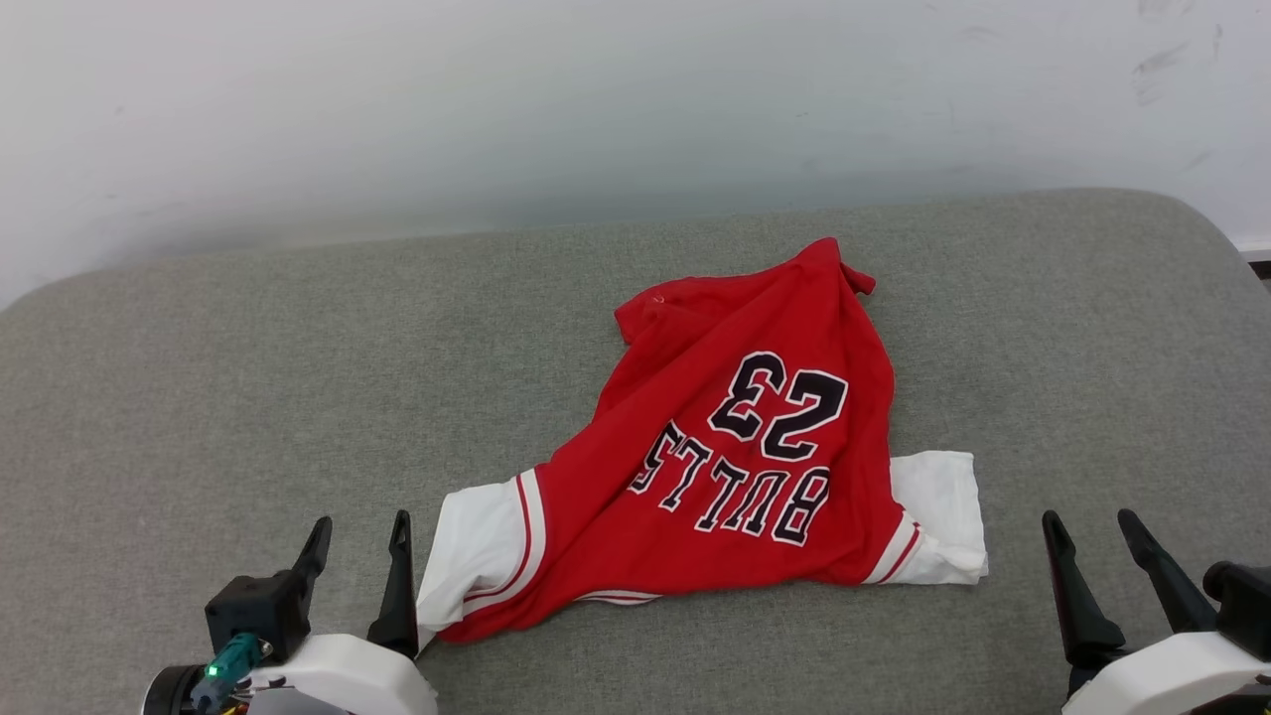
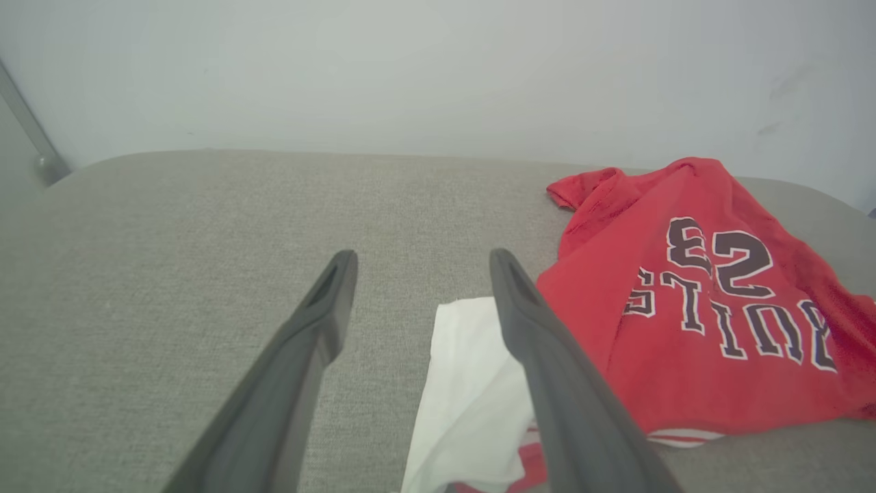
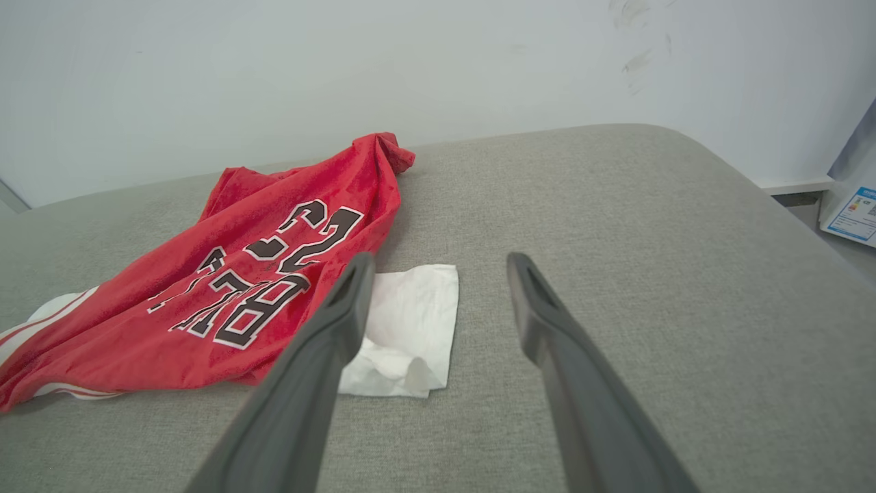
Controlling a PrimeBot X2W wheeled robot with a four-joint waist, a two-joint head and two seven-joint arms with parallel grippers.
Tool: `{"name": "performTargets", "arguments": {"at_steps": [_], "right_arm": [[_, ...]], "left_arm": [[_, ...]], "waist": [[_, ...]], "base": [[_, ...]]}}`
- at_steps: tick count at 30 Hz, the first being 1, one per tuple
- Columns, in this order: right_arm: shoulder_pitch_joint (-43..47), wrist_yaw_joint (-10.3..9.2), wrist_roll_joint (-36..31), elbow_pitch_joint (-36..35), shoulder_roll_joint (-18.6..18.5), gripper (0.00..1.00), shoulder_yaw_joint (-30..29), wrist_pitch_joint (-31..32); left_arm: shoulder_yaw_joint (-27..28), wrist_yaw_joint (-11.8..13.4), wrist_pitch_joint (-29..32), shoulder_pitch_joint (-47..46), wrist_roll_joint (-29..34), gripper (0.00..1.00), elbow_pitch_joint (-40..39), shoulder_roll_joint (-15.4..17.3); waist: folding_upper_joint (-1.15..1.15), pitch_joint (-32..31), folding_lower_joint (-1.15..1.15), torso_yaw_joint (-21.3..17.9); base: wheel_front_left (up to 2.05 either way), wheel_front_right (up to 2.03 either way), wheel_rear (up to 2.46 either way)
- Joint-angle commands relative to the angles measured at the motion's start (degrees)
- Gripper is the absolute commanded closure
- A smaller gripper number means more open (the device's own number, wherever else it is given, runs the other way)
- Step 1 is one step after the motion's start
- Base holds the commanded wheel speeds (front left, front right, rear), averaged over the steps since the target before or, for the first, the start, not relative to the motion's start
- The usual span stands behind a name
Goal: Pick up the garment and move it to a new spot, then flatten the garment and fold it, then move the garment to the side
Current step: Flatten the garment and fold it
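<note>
**Both grippers moving at the near edge, jersey crumpled mid-worktop**

Nearest the head camera, the left gripper [image 1: 361, 519] is at the near left and the right gripper [image 1: 1089, 516] at the near right. Each has its two dark fingers spread apart with nothing between them. The wrist views show the same gap on the left gripper [image 2: 421, 255] and on the right gripper [image 3: 440, 257].

Between them, a little farther in, the garment [image 1: 715, 467] lies loosely rumpled on the grey fabric-covered worktop [image 1: 199, 397]. Its red body narrows to a bunched peak on the far side, and the "BULLS 23" lettering reads upside down from the head. The left sleeve [image 1: 477, 546], white with red-and-white trim, lies just beside the left gripper's inner finger; I cannot tell whether they touch. The right sleeve [image 1: 938, 506] lies flat, apart from the right gripper. A pale wall [image 1: 596, 99] rises behind the worktop's far edge.
</note>
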Motion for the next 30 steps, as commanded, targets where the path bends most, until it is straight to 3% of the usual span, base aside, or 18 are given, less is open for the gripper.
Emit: {"name": "performTargets", "arguments": {"at_steps": [1, 13, 28, 29, 30], "right_arm": [[0.88, -0.02, -0.47, -1.23, 0.61, 0.00, -0.21, 0.54], [0.31, -0.02, -0.71, -5.81, 1.81, 0.00, 1.31, 1.85], [-2.00, -0.02, 0.81, -4.45, 2.49, 0.00, 1.76, 0.31], [-2.18, -0.02, 0.93, -4.29, 2.49, 0.00, 1.77, 0.22], [-2.33, -0.02, 1.11, -4.14, 2.42, 0.00, 1.78, 0.21]], "left_arm": [[0.42, -0.61, 1.96, 0.36, -1.05, 0.00, 0.18, 1.04], [-1.30, -4.75, 31.26, -2.19, -9.57, 0.00, 0.63, 10.13], [-9.16, -9.53, 46.65, -3.67, -11.91, 0.01, 3.82, 12.30], [-9.79, -9.86, 47.62, -3.69, -12.25, 0.49, 4.49, 12.09], [-10.25, -10.37, 48.23, -3.74, -12.60, 0.71, 5.15, 11.93]], "waist": [[0.00, 0.02, 0.01, -0.06], [0.00, 2.59, 0.01, -1.20], [0.00, 7.04, 0.01, -2.81], [0.00, 7.16, 0.01, -2.80], [0.00, 7.22, 0.01, -2.82]], "base": [[0.00, 0.00, 0.00], [0.00, 0.00, 0.00], [0.00, 0.00, 0.00], [0.00, 0.00, 0.00], [0.00, 0.00, 0.00]]}}
